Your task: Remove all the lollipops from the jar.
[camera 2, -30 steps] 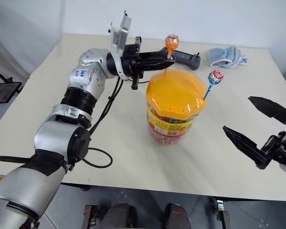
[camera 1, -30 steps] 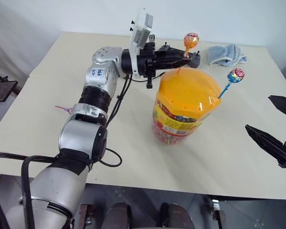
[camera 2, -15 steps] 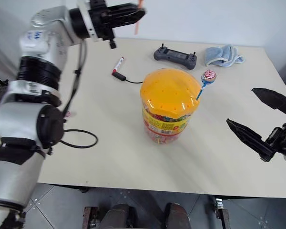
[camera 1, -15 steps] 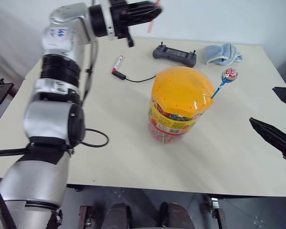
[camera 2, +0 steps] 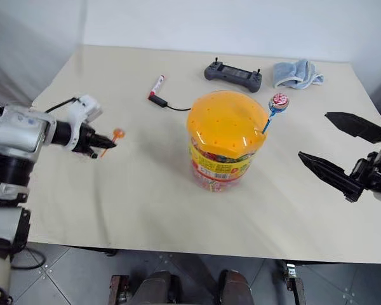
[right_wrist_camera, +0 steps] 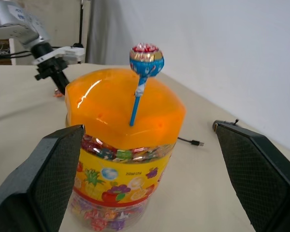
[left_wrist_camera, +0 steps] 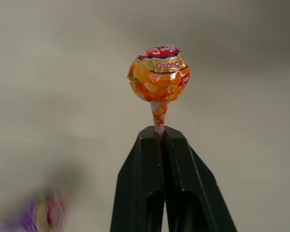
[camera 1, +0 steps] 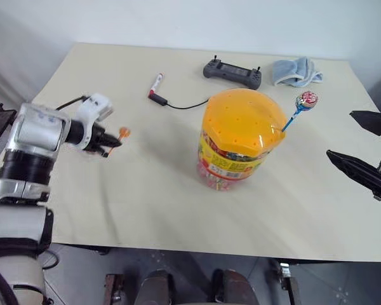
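Note:
The jar (camera 1: 240,146), a clear cylinder with an orange dotted lid, stands mid-table. A blue-red lollipop (camera 1: 306,100) sticks up from the lid's right side on a blue stick. My left gripper (camera 1: 112,140) hangs low over the table's left part, well clear of the jar. It is shut on the stick of an orange lollipop (left_wrist_camera: 158,72), whose candy head stands past the fingertips. A blurred purple-pink lollipop (left_wrist_camera: 44,216) lies on the table below it. My right gripper (camera 2: 312,135) hovers wide open to the right of the jar, pointing at it, holding nothing.
A red-and-white marker pen (camera 1: 156,82) and a black cable (camera 1: 184,105) lie behind the jar on the left. A grey controller (camera 1: 232,70) and a blue cloth (camera 1: 297,72) sit near the table's far edge.
My left arm has swung from high behind the jar down to the table's left side, still carrying the orange lollipop. The right gripper has stayed nearly in place.

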`<action>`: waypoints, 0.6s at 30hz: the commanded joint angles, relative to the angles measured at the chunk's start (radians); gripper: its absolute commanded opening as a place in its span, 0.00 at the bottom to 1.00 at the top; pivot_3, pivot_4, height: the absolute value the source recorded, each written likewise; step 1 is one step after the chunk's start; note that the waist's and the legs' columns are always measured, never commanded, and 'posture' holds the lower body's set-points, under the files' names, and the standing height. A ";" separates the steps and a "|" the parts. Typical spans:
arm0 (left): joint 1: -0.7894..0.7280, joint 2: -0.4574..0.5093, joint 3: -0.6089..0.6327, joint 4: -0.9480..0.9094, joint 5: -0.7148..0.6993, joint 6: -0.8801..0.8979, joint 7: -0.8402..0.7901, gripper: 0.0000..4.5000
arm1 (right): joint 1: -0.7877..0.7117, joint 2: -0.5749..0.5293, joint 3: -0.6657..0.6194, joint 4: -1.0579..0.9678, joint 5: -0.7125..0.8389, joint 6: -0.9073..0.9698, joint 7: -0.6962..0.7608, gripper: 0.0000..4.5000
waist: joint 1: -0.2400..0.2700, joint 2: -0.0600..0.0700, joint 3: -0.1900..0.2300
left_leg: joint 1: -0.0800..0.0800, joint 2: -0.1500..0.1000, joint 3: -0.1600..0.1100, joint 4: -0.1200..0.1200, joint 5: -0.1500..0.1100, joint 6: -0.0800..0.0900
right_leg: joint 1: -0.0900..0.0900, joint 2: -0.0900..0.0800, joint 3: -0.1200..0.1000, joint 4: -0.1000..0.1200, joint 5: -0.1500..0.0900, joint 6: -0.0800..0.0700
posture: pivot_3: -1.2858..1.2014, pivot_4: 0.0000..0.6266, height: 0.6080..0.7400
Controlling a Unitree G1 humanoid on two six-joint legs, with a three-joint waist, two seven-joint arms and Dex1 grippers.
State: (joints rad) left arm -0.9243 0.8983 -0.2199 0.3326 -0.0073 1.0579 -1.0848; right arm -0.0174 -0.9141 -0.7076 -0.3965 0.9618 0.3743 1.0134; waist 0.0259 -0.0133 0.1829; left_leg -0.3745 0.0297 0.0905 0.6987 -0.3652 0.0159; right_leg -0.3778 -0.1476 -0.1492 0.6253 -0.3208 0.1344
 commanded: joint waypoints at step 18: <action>0.185 0.217 0.061 -0.396 -0.178 0.150 -0.019 0.78 | -0.083 -0.039 0.008 0.067 -0.040 0.016 0.080 1.00 | 0.012 0.000 0.000 | 0.001 0.000 0.001 0.001 0.000 0.000 | 0.000 0.000 0.001 0.000 0.000 0.000 | 0.52 0.24 1.00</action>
State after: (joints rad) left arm -0.7092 1.0842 -0.2025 -0.0203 -0.1588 1.2119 -1.0919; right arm -0.0930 -0.9329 -0.6725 -0.3235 0.9203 0.3933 1.0848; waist 0.0379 -0.0133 0.1829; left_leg -0.3738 0.0297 0.0916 0.6994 -0.3655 0.0158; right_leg -0.3774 -0.1479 -0.1479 0.6257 -0.3208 0.1344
